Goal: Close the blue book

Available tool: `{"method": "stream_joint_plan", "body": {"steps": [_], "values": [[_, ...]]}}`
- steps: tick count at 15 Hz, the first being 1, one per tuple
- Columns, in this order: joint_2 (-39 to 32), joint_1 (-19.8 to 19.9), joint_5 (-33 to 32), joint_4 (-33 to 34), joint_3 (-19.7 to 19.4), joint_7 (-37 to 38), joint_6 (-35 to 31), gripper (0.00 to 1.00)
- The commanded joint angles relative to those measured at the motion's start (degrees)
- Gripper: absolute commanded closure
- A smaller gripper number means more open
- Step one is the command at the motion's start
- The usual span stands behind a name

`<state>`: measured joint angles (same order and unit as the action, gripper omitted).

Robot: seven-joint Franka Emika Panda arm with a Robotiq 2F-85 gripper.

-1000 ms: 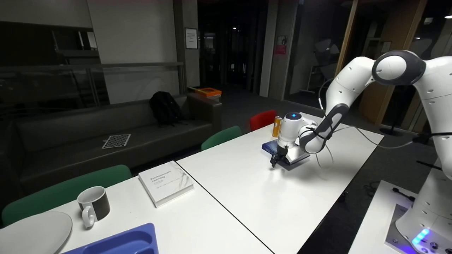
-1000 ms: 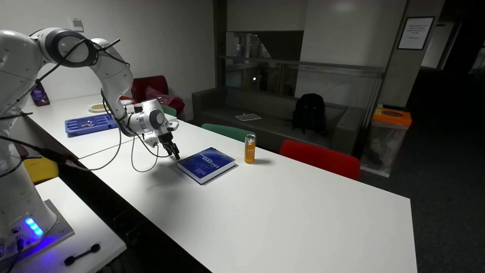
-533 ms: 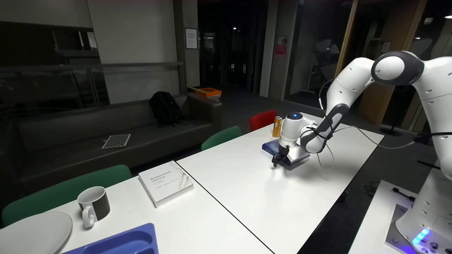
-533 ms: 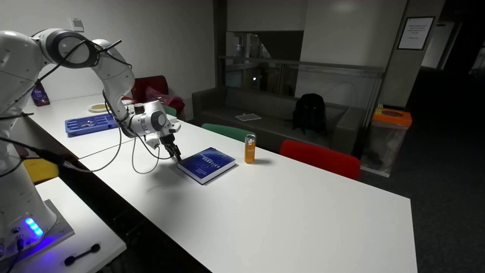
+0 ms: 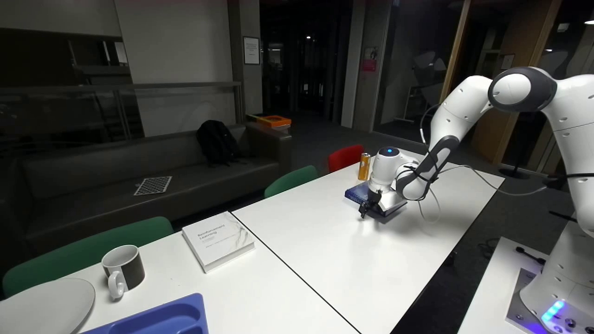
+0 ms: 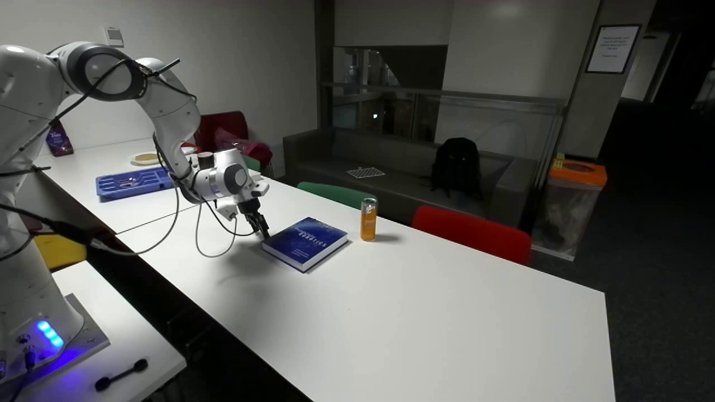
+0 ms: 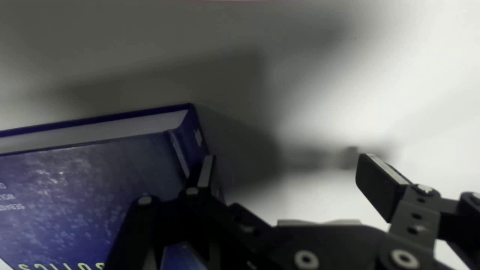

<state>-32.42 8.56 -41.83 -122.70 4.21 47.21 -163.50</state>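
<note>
The blue book (image 6: pixel 304 241) lies flat and closed on the white table, its titled cover facing up. It also shows in an exterior view (image 5: pixel 356 194), partly hidden behind the arm, and at lower left in the wrist view (image 7: pixel 82 187). My gripper (image 6: pixel 263 231) is low over the table beside the book's spine. In the wrist view the gripper (image 7: pixel 285 165) is open with nothing between its fingers. One finger overlaps the spine, and I cannot tell for sure whether it touches. The other finger is over bare table.
An orange can (image 6: pixel 368 219) stands just beyond the book. A white book (image 5: pixel 218 239), a mug (image 5: pixel 123 269), a plate (image 5: pixel 46 306) and a blue tray (image 6: pixel 134 185) are on the adjoining table. Red (image 6: pixel 472 234) and green (image 6: pixel 335 195) chairs line the far edge.
My gripper has moved slightly toward the book's spine, staying open as far as I can see. The blue book has shifted and turned very slightly, away from the gripper.
</note>
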Motion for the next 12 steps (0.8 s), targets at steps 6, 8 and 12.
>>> {"method": "stream_joint_plan", "body": {"steps": [6, 8, 12], "values": [[0.3, -6.1, 20.1, -1.4, -6.5, -16.5, -4.0, 0.00], [0.3, -7.8, 25.4, -1.3, -7.6, -20.8, -3.7, 0.00], [1.7, -11.8, 30.6, -1.8, -10.7, -25.3, -2.9, 0.00]]}}
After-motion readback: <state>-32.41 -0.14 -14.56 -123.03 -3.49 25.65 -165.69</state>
